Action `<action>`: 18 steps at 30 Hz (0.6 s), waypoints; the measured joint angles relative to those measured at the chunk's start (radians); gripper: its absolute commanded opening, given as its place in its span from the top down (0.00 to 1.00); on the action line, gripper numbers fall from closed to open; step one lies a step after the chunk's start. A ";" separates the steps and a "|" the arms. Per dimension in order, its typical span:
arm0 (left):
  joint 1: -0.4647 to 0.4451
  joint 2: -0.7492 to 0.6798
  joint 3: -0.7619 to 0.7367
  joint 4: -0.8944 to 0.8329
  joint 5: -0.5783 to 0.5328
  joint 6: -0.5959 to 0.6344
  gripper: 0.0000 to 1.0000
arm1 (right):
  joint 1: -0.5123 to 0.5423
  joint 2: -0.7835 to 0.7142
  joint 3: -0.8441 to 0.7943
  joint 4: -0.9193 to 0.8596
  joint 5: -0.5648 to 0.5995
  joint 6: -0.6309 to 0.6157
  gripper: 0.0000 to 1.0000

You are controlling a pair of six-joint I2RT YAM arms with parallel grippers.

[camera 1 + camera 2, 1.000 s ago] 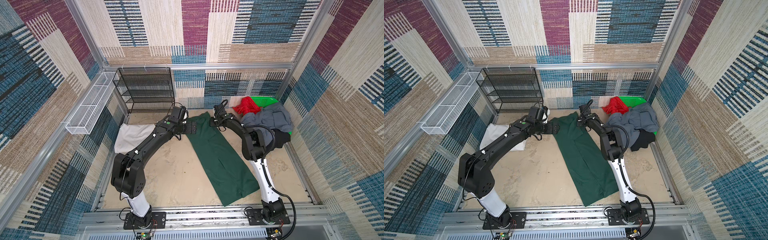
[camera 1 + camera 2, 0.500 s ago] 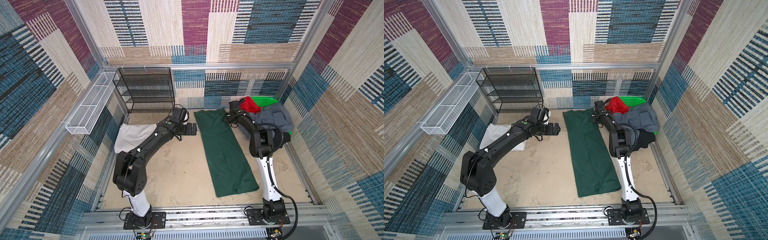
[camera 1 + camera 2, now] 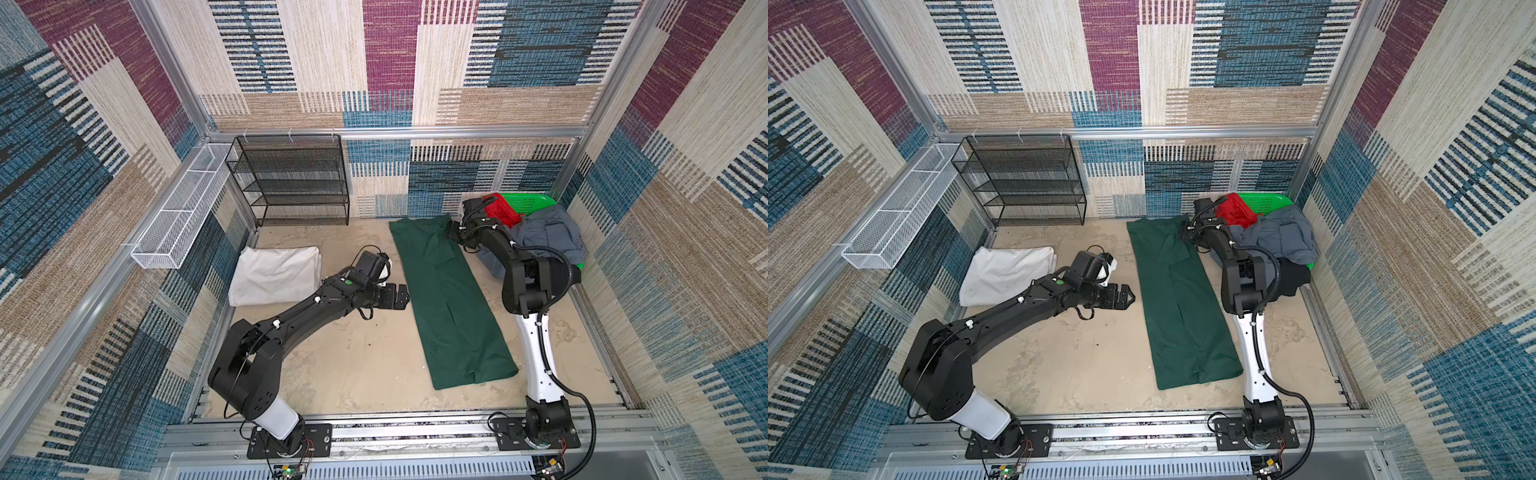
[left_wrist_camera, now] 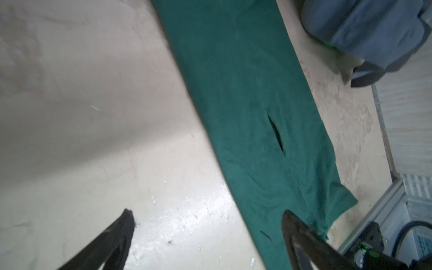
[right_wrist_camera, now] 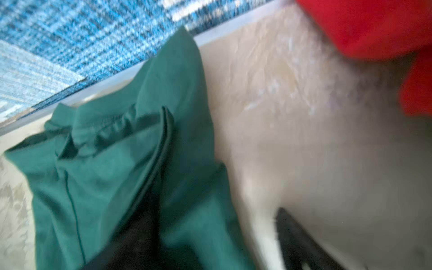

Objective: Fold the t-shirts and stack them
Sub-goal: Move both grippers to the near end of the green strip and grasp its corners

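Note:
A dark green t-shirt (image 3: 451, 299) (image 3: 1183, 303) lies as a long folded strip down the middle of the table. My right gripper (image 3: 455, 237) (image 5: 215, 210) stands open at its far right corner, one finger (image 5: 145, 224) over the cloth (image 5: 112, 163) and the other over bare table. My left gripper (image 3: 405, 297) (image 4: 207, 214) is open beside the strip's left edge (image 4: 245, 105), holding nothing. A folded white t-shirt (image 3: 276, 274) lies at the left. Red (image 3: 500, 210), grey-blue (image 3: 544, 237) and black (image 3: 1296, 276) t-shirts are heaped at the back right.
The heap sits in and over a bright green basket (image 3: 530, 201) in the back right corner. A black mesh shelf rack (image 3: 291, 183) stands against the back wall. A white wire basket (image 3: 183, 224) hangs on the left wall. Patterned walls enclose the table.
My right gripper pulled the green shirt's far end to the right, straightening the strip, then opened and let go. My left gripper drew back toward the front along the strip's left side.

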 measured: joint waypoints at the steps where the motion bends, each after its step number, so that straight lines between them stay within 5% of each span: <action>1: -0.025 -0.003 -0.020 0.008 0.000 -0.008 0.00 | 0.001 -0.035 -0.047 0.022 -0.017 0.002 0.01; 9: -0.171 -0.006 -0.131 0.055 -0.021 -0.070 0.04 | 0.003 -0.353 -0.318 0.180 -0.103 0.006 0.01; 18: -0.323 0.042 -0.166 0.082 -0.019 -0.105 0.12 | 0.003 -0.737 -0.842 0.278 -0.126 0.054 0.02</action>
